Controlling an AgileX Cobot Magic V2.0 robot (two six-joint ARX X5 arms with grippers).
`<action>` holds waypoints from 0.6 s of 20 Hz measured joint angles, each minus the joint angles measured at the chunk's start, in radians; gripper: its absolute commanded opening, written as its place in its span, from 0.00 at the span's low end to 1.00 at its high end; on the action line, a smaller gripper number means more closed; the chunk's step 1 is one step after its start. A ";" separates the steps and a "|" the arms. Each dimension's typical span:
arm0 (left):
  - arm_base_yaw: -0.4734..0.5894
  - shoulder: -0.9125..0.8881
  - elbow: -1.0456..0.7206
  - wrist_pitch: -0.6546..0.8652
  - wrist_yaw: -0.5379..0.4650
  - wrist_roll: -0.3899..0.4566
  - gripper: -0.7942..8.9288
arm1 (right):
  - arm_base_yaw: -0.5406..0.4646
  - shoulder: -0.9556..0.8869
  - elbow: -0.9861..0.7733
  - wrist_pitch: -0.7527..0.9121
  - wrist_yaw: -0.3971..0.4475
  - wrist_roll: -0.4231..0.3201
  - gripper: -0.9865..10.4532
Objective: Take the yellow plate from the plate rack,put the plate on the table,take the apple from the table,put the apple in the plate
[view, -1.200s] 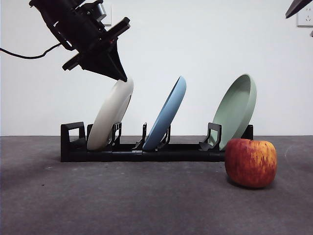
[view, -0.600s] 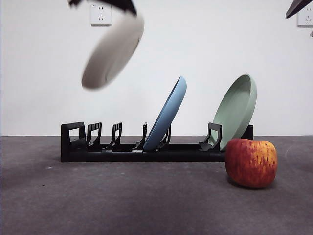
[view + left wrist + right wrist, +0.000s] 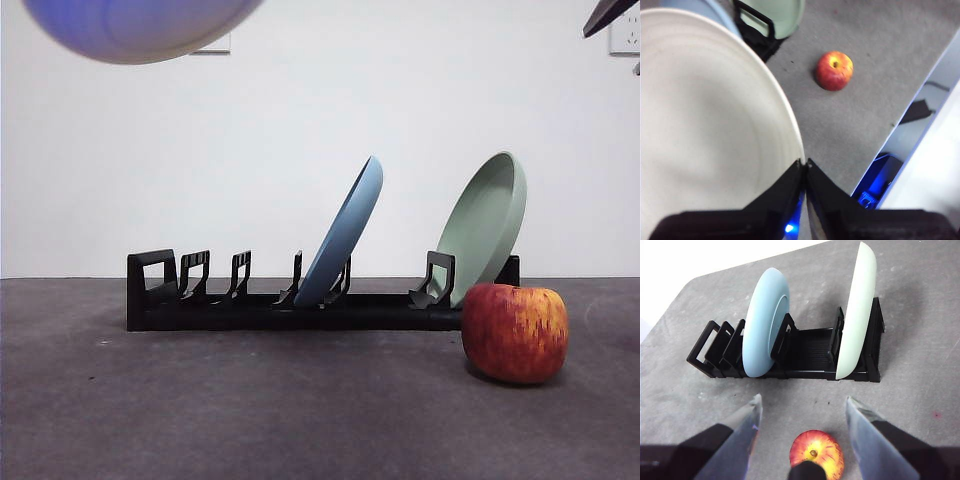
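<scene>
High above the table, clear of the plate rack, the yellow plate hangs pinched at its rim by the left gripper, ready for lowering. The right gripper waits spread above the apple.

- Light blue round matte plate with raised rim: stood on edge, leaning. It lay ahead of the right gripper, beyond its spread jaws and apart from them.
- Sage green round matte plate with raised rim: stood on edge, leaning the same way as the blue one. It was also ahead of the right gripper, and well apart from the blue plate.
- Plain white wall: rose behind both plates, farther from the right gripper than either.
- White wall socket: was set high on the wall, partly cut off by the frame edge.
</scene>
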 measured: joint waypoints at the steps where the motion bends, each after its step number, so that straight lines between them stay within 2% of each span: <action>1: -0.048 0.003 -0.030 0.012 -0.035 -0.020 0.07 | 0.000 0.000 0.000 0.000 0.000 0.000 0.33; 3: -0.135 0.011 -0.123 0.065 -0.103 -0.070 0.07 | 0.000 0.000 0.000 0.000 0.000 0.000 0.33; 5: -0.184 0.021 -0.246 0.153 -0.113 -0.108 0.07 | 0.000 0.000 0.000 0.000 0.000 0.000 0.33; 9: -0.197 0.061 -0.480 0.386 -0.119 -0.141 0.07 | 0.000 0.000 0.000 0.000 0.000 0.000 0.33; 12: -0.188 0.143 -0.582 0.517 -0.136 -0.142 0.07 | 0.000 0.000 0.000 0.000 0.000 0.000 0.33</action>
